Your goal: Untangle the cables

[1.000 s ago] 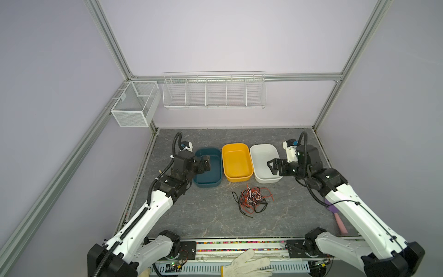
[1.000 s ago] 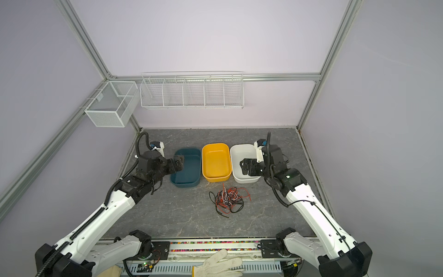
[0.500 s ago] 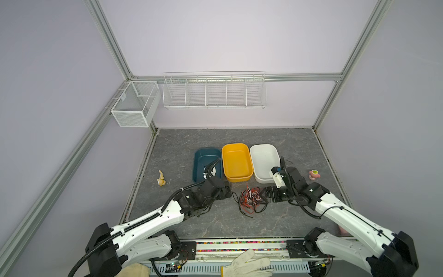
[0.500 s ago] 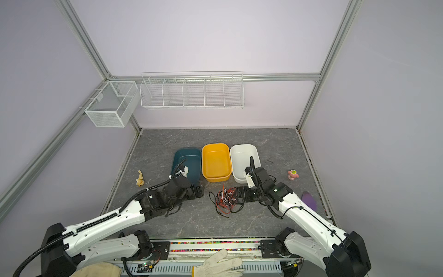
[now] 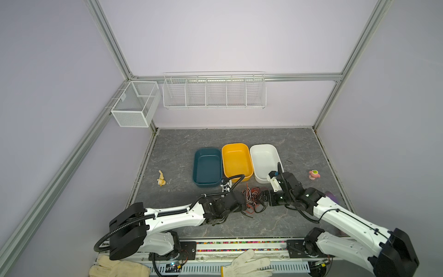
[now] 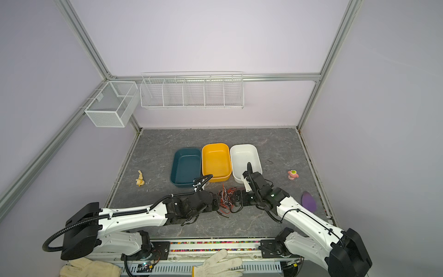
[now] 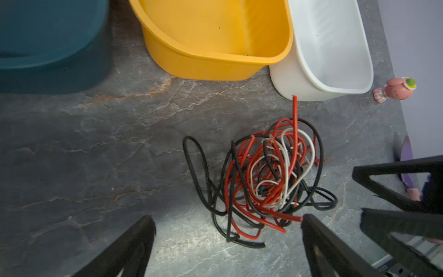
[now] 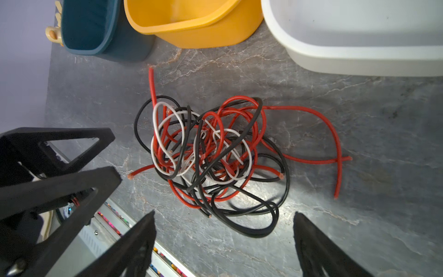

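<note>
1. Two grippers flank one tangle: the cables (image 5: 253,200) lie heaped in red, black and white on the grey worktop (image 5: 215,139), just in front of the yellow tub (image 5: 237,160) and the white tub (image 5: 265,160).
2. The left gripper (image 7: 227,217) has its jaws spread wide at the heap's edge. Nothing is clamped between them, though one red end lies right at a fingertip (image 7: 316,232).
3. The right gripper (image 8: 224,213) is likewise spread wide and holds nothing; the heap sits just ahead of its fingers.
4. In both top views the two grippers face each other across the heap, close on either side.
5. A loose red strand (image 8: 338,177) arcs out of the tangle onto bare worktop.
6. A teal tub (image 5: 207,167) stands left of the yellow one, the three in a row.
7. A pink toy (image 5: 314,174) sits well off to the right.
</note>
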